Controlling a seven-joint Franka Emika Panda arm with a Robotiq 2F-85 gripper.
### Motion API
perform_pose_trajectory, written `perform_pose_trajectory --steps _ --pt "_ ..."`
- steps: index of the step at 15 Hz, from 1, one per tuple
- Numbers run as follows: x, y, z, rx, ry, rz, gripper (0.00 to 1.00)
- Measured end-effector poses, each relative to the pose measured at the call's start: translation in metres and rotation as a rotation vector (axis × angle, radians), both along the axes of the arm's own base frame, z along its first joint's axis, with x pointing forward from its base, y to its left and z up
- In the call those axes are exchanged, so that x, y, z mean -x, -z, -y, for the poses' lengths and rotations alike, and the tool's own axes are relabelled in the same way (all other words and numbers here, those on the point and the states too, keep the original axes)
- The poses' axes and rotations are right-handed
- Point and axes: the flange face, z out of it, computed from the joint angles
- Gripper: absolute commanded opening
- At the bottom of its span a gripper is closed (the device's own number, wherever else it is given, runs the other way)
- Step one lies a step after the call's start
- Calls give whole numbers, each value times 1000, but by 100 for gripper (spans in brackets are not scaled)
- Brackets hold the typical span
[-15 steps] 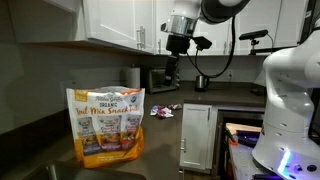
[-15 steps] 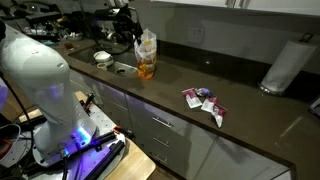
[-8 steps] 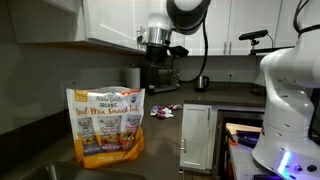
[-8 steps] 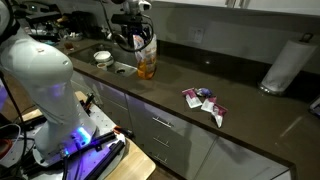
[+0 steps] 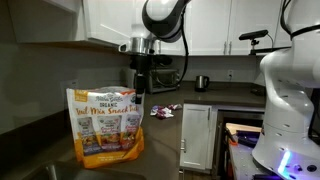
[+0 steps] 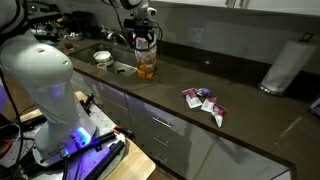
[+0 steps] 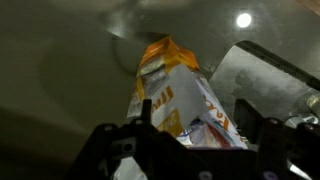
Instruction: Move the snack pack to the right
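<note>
The snack pack (image 5: 105,125) is a large upright orange-and-white bag printed "Trail Mix Snack Packs". It stands on the dark counter near the sink in both exterior views (image 6: 146,58). My gripper (image 5: 139,82) hangs just above its top edge, fingers pointing down. In the wrist view the bag (image 7: 175,95) fills the middle, and its top lies between my two open fingers (image 7: 205,125). The fingers are not closed on it.
Small purple-and-white wrappers (image 6: 204,100) lie scattered on the counter to the right of the bag. A paper towel roll (image 6: 285,66) stands at the far right. A sink (image 6: 118,68) with a bowl (image 6: 101,57) is beside the bag. A white robot base (image 5: 290,100) stands nearby.
My arm has swung over from the side and come down to just above the snack pack. The bag has not moved.
</note>
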Motion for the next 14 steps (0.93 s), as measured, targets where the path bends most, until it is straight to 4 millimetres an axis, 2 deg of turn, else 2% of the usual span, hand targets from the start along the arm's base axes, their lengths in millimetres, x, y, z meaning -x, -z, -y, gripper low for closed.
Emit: perform_pose_trajectory --steps 7,11,14 --pt "-5 7 8 26 -18 -9 8" --pt "-7 5 23 64 -18 -2 2" --pt "-8 4 34 87 -9 2 5"
